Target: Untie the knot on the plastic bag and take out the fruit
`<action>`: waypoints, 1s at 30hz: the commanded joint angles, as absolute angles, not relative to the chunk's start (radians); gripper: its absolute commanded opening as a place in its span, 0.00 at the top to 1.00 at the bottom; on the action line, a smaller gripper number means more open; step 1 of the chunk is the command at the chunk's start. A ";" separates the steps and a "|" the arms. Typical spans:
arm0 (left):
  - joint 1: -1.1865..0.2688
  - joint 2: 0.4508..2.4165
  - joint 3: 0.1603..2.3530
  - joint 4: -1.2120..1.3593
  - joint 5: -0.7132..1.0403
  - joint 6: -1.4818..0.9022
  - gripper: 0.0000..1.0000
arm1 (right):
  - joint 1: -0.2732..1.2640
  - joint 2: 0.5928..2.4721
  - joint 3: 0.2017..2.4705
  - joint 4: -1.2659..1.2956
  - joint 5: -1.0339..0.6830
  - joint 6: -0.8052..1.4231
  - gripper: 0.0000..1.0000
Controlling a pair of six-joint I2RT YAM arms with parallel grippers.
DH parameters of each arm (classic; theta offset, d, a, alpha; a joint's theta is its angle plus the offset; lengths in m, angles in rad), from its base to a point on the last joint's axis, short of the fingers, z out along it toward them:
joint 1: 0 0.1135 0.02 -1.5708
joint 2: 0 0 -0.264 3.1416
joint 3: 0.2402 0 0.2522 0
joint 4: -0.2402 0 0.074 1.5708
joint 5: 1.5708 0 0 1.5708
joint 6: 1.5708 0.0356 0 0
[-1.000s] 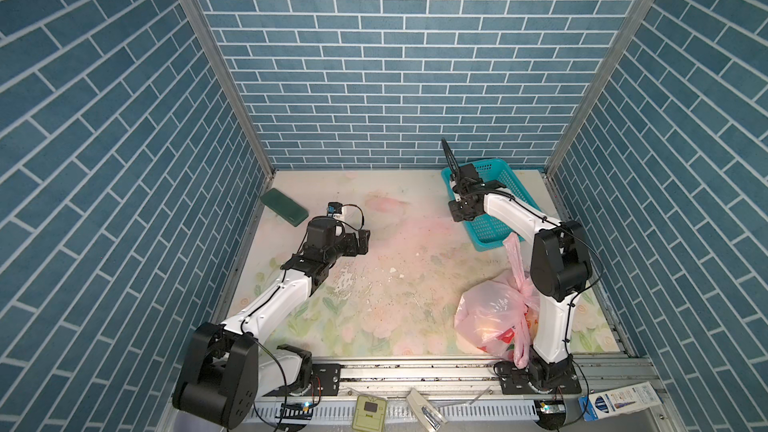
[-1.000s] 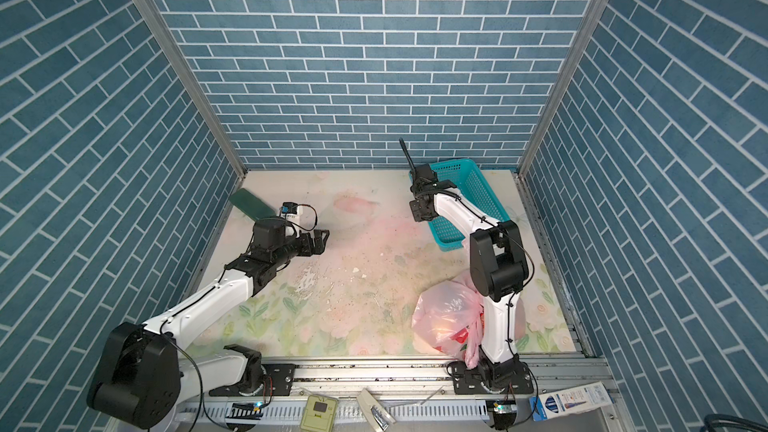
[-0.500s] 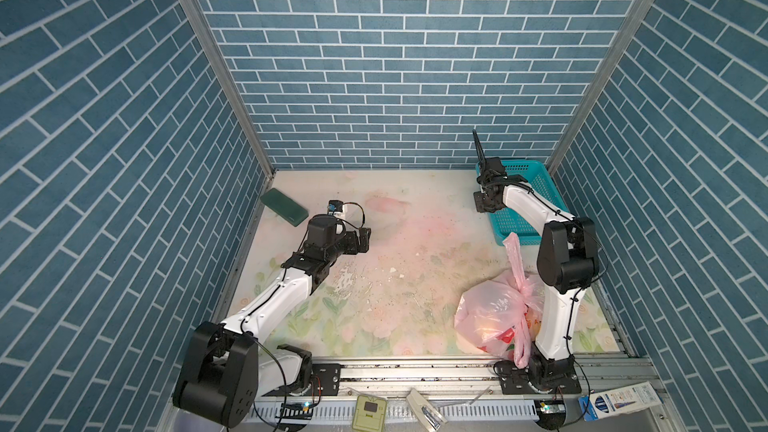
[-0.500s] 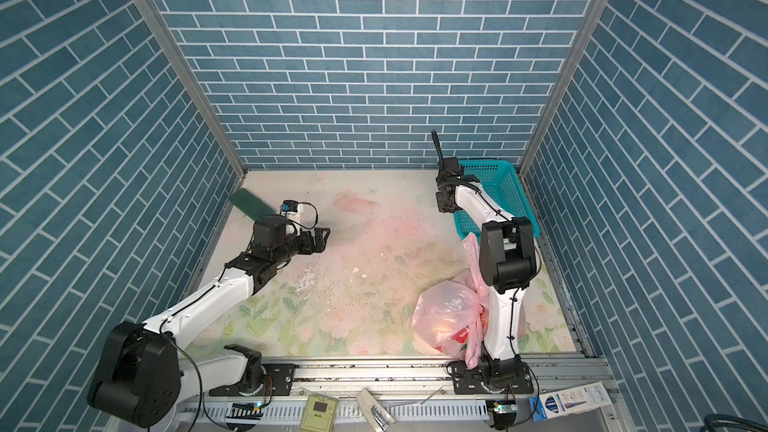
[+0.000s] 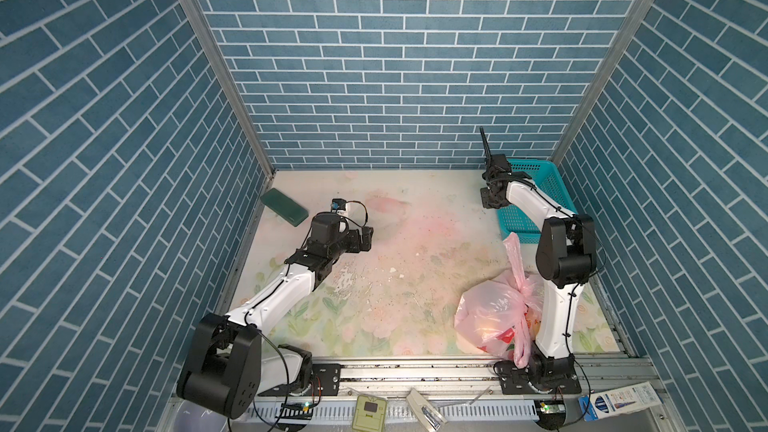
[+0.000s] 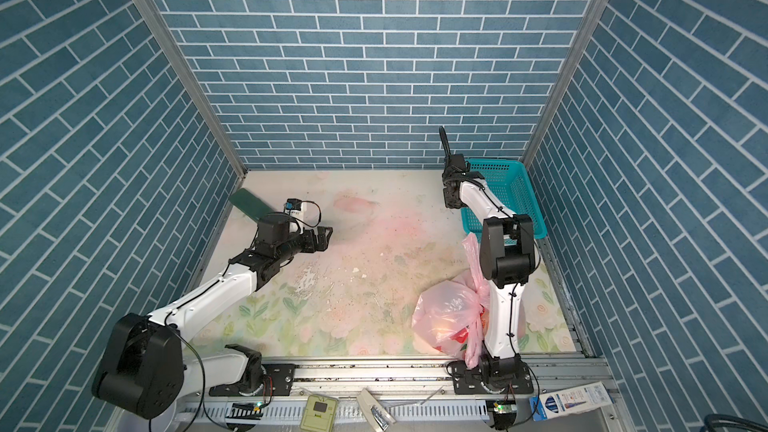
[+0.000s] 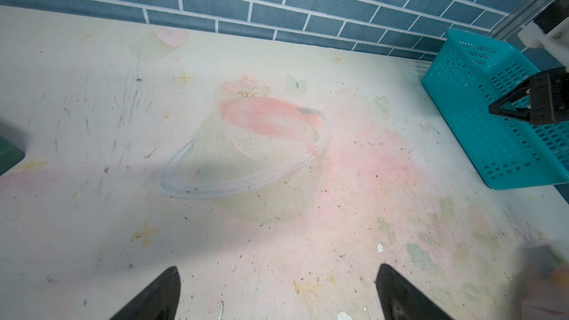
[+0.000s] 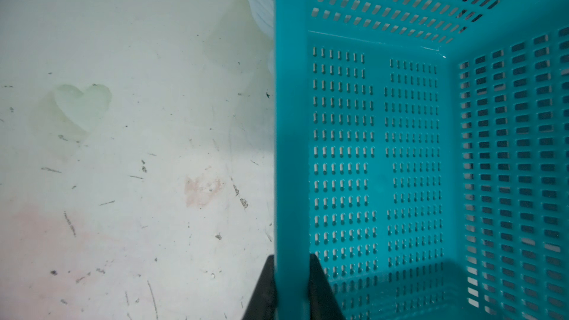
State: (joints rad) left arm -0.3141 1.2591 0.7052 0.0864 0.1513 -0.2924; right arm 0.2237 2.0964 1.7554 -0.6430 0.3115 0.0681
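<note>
Right hand (image 8: 291, 260) — far from plastic bag (image 5: 486, 317)

I read robot test cell, not home: brick-print panels (image 5: 374, 76) at 9, 12, 3 o'clock; aluminium rail (image 5: 415, 374) at 6; floral mat (image 5: 415, 243) centre.

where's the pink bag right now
In both top views the plastic bag sits front right on the table, against the right arm, with the teal basket behind it.

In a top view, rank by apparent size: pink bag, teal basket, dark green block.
1. plastic bag and teal basket: about alike, both partly behind the right arm, so unranked.
2. dark green block: clearly smallest.
</note>
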 commanded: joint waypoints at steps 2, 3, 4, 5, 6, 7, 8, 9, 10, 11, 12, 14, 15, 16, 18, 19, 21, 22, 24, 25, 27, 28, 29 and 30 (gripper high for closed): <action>-0.323 1.268 0.732 0.094 0.147 -0.284 0.00 | 0.224 2.047 1.753 -0.707 0.236 0.055 0.40; -0.323 1.267 0.733 0.094 0.147 -0.284 0.00 | 0.228 2.021 1.743 -0.708 0.224 0.060 0.35; -0.324 1.268 0.733 0.094 0.147 -0.284 0.00 | 0.236 1.992 1.734 -0.717 0.214 0.065 0.31; -0.324 1.268 0.733 0.094 0.147 -0.284 0.00 | 0.245 1.962 1.728 -0.733 0.206 0.070 0.29; -0.325 1.268 0.733 0.095 0.147 -0.285 0.00 | 0.256 1.937 1.721 -0.752 0.200 0.074 0.28; -0.327 1.268 0.733 0.096 0.147 -0.284 0.00 | 0.269 1.905 1.714 -0.776 0.194 0.082 0.26; -0.328 1.269 0.732 0.098 0.147 -0.284 0.00 | 0.283 1.872 1.704 -0.801 0.188 0.090 0.25; -0.330 1.269 0.732 0.099 0.146 -0.284 0.00 | 0.296 1.842 1.693 -0.822 0.182 0.099 0.24; -0.331 1.271 0.731 0.101 0.147 -0.284 0.00 | 0.311 1.805 1.676 -0.850 0.176 0.112 0.23; -0.333 1.271 0.730 0.104 0.147 -0.284 0.00 | 0.328 1.773 1.665 -0.886 0.170 0.128 0.23; -0.334 1.270 0.729 0.106 0.147 -0.284 0.00 | 0.342 1.741 1.654 -0.917 0.165 0.142 0.22; -0.336 1.271 0.726 0.111 0.146 -0.284 0.00 | 0.372 1.676 1.628 -1.006 0.149 0.197 0.22; -0.337 1.272 0.726 0.113 0.146 -0.285 0.00 | 0.383 1.648 1.612 -1.041 0.141 0.225 0.22; -0.337 1.271 0.724 0.115 0.145 -0.284 0.00 | 0.395 1.614 1.590 -1.081 0.133 0.266 0.23; -0.339 1.270 0.719 0.121 0.143 -0.285 0.00 | 0.413 1.547 1.534 -1.139 0.122 0.339 0.23; -0.340 1.270 0.717 0.124 0.144 -0.286 0.00 | 0.418 1.510 1.501 -1.165 0.116 0.384 0.23; -0.342 1.271 0.711 0.129 0.143 -0.286 0.00 | 0.422 1.443 1.443 -1.208 0.105 0.455 0.23; -0.343 1.271 0.708 0.133 0.143 -0.286 0.00 | 0.422 1.408 1.412 -1.229 0.107 0.493 0.23; -0.345 1.272 0.705 0.135 0.145 -0.285 0.00 | 0.423 1.354 1.362 -1.272 0.120 0.546 0.24; -0.347 1.272 0.703 0.137 0.146 -0.287 0.00 | 0.423 1.331 1.335 -1.296 0.135 0.570 0.24; -0.349 1.272 0.701 0.141 0.147 -0.286 0.00 | 0.423 1.296 1.277 -1.328 0.165 0.609 0.24; -0.351 1.272 0.701 0.143 0.147 -0.286 0.00 | 0.423 1.280 1.247 -1.341 0.185 0.633 0.24; -0.352 1.272 0.701 0.144 0.146 -0.287 0.00 | 0.423 1.266 1.217 -1.347 0.203 0.653 0.24; -0.354 1.270 0.701 0.144 0.147 -0.287 0.00 | 0.422 1.252 1.194 -1.348 0.214 0.668 0.24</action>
State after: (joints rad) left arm -0.3454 1.2671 0.7086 0.1268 0.1509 -0.2920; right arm 0.4210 1.2846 1.2602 -1.2560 0.1539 0.5354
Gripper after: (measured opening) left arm 0.996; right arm 0.761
